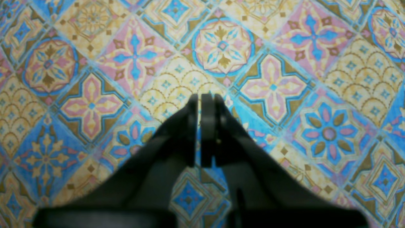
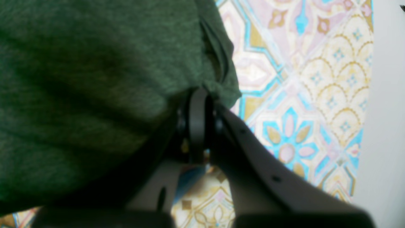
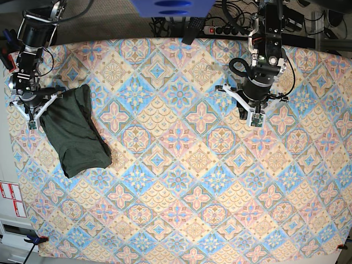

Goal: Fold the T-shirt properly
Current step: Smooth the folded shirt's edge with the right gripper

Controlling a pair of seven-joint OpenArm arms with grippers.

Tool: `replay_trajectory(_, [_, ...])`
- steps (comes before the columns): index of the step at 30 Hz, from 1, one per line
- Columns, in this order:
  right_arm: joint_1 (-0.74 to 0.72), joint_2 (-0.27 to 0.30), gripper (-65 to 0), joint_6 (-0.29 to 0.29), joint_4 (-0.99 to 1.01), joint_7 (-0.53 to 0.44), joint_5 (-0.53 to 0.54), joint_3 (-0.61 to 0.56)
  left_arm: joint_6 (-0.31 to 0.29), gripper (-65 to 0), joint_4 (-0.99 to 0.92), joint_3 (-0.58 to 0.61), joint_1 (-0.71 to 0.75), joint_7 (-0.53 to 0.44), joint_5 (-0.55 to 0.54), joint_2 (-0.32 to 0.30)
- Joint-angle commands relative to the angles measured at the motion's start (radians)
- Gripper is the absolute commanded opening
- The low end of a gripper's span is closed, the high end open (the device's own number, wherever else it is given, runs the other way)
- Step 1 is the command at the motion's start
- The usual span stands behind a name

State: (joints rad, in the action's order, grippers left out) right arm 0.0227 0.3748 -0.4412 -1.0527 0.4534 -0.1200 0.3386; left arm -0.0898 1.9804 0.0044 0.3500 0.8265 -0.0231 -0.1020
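We see the T-shirt (image 3: 74, 132), dark olive-green and bunched into a rough folded bundle, lying at the left side of the base view on the desk (image 3: 187, 181), which is covered with a patterned cloth of blue, pink and yellow tiles. The right pincer (image 3: 34, 115) sits at the shirt's upper left edge; in the right wrist view its jaws are pressed together on a fold of the green fabric (image 2: 95, 79), which fills the left and upper part of that frame. The left pincer (image 3: 255, 114) is well apart from the shirt, in the upper right of the base view; in the left wrist view its jaws (image 1: 201, 126) are pressed together with nothing between them, above the bare patterned cloth.
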Motion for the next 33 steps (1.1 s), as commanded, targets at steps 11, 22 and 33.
replay_trajectory(11, [0.136,-0.018,-63.6,-0.003,-0.189,0.021,-0.002,0.003,0.002,-65.0,0.018,0.001,-0.012,-0.019,0.002,0.003])
replay_trajectory(22, [0.138,-0.061,-63.6,-0.003,-0.252,0.021,-0.002,0.004,0.002,-65.0,0.018,0.001,-0.01,-0.019,0.002,0.002])
replay_trajectory(33, [0.268,-0.064,-63.6,-0.003,-0.45,0.023,0.0,0.009,0.002,-65.0,0.018,0.001,-0.01,-0.019,0.001,0.003])
